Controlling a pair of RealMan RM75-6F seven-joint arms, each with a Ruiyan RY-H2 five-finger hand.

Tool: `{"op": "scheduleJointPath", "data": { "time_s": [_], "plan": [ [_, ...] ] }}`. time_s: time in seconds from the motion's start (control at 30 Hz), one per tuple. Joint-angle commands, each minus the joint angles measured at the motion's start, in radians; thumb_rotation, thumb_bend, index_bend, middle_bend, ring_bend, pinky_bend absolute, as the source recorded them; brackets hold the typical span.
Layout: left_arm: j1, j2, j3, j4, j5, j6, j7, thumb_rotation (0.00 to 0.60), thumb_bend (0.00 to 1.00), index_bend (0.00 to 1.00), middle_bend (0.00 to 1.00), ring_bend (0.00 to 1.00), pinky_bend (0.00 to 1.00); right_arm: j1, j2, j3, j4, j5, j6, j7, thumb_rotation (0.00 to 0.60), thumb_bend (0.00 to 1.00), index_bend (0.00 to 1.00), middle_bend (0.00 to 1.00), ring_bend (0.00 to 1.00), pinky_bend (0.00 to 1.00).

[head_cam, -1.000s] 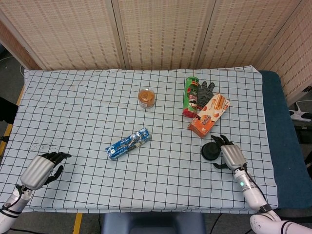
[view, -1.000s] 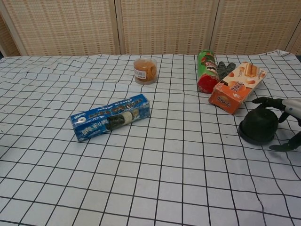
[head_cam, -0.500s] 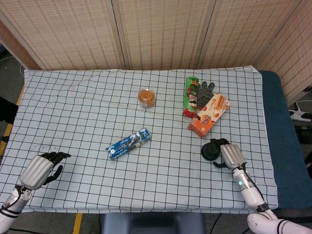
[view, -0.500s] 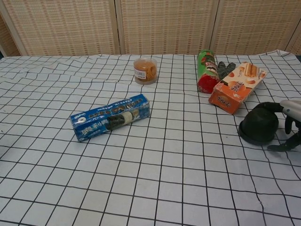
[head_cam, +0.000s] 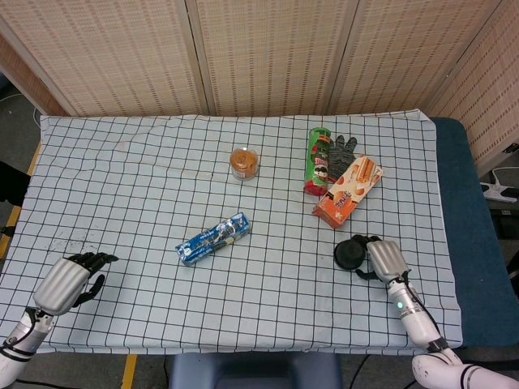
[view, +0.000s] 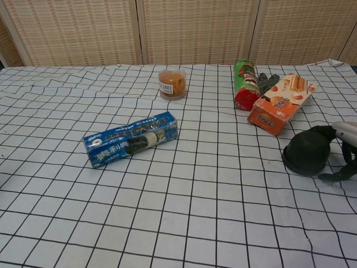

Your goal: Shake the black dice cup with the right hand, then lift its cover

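Head view: right hand (head_cam: 383, 259) now sits against the black dice cup (head_cam: 349, 253), fingers wrapped onto its near side. One second back the fingers were splayed and only reaching toward it; half a second back they had begun curling in. Judged: grasp is closing or just made, so the shake has not started and the cover is on. The cup stands on the checked cloth (head_cam: 146, 178) toward the right front, just below the orange snack box (head_cam: 348, 191). The green chip can (head_cam: 318, 160) and a dark glove (head_cam: 341, 149) lie beyond the box. Left hand (head_cam: 69, 281) rests at the near left corner, fingers curled, holding nothing, unchanged. Open cloth lies left of the cup toward the blue packet (head_cam: 212, 238); the cloth's right edge is not far from the hand's outer side.

Chest view: right hand (view: 346, 146) is at the frame's right margin, mostly cut off; dark fingers hook around the cup (view: 307, 149), where earlier they stood apart from it. Whether the grip is firm, cannot tell. The box corner is near the cup's far side, so a shake is best kept upward or toward the near side. The jar (view: 172, 83) is well apart
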Motion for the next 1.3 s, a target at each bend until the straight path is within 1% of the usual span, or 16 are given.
{"op": "scheduleJointPath", "data": {
  "time_s": [0.03,0.13,0.23,0.3,0.4,0.67,0.93,1.03,1.1,1.17,1.27,1.3],
  "plan": [
    [0.0,0.0,0.0,0.001,0.002,0.002,0.003,0.6,0.58,0.29,0.37,0.42,0.62,-0.001,-0.002,-0.001,0.005,-0.005,0.009,-0.001,0.6,0.09,0.36,0.36,0.31,0.56],
    [0.001,-0.001,0.0,0.001,0.001,0.001,0.002,0.6,0.58,0.29,0.37,0.42,0.62,-0.001,-0.003,0.001,0.006,-0.005,0.016,-0.003,0.6,0.09,0.35,0.36,0.3,0.56],
    [0.0,0.001,0.001,-0.002,0.002,0.002,0.003,0.6,0.58,0.29,0.37,0.42,0.62,0.0,0.001,0.002,0.0,-0.003,0.015,0.0,0.6,0.09,0.3,0.33,0.24,0.56],
    [0.0,0.0,0.0,0.0,0.002,0.002,0.005,0.6,0.58,0.29,0.37,0.42,0.62,0.003,0.003,0.002,-0.004,-0.007,0.015,0.002,0.6,0.09,0.27,0.29,0.19,0.53],
    [0.0,0.0,0.0,-0.001,0.0,-0.003,0.003,0.6,0.58,0.29,0.38,0.42,0.62,0.007,0.003,0.001,-0.009,-0.017,0.017,0.014,0.6,0.09,0.23,0.26,0.15,0.49],
    [0.0,0.001,0.001,-0.002,0.002,0.001,0.002,0.6,0.58,0.29,0.38,0.42,0.62,0.025,0.002,-0.009,-0.024,-0.035,-0.004,0.022,0.6,0.09,0.19,0.22,0.11,0.43],
    [0.001,0.001,0.0,0.0,0.003,0.004,0.0,0.6,0.58,0.29,0.38,0.42,0.62,0.044,0.017,-0.011,-0.061,-0.024,-0.058,0.07,0.6,0.09,0.19,0.22,0.11,0.43],
    [0.001,0.001,0.0,0.001,0.004,0.005,0.001,0.6,0.58,0.29,0.38,0.42,0.62,0.046,0.021,-0.012,-0.067,-0.025,-0.065,0.08,0.6,0.09,0.22,0.23,0.13,0.43],
    [0.002,0.0,0.0,0.002,0.003,0.005,0.001,0.6,0.58,0.29,0.38,0.42,0.62,0.049,0.028,-0.014,-0.073,-0.029,-0.071,0.095,0.6,0.09,0.28,0.28,0.18,0.45],
    [0.002,0.0,0.0,0.002,0.004,0.007,0.001,0.6,0.58,0.29,0.38,0.43,0.62,0.046,0.03,-0.016,-0.069,-0.036,-0.061,0.102,0.6,0.12,0.39,0.36,0.27,0.52],
    [0.002,0.0,0.0,0.002,0.004,0.007,0.0,0.6,0.58,0.29,0.39,0.43,0.62,0.043,0.035,-0.018,-0.068,-0.028,-0.058,0.093,0.6,0.18,0.51,0.44,0.35,0.61],
    [0.002,0.0,0.001,0.001,0.004,0.007,-0.001,0.6,0.58,0.29,0.39,0.43,0.62,0.042,0.037,-0.018,-0.069,-0.024,-0.059,0.087,0.6,0.19,0.52,0.45,0.37,0.63]
  ]
}}
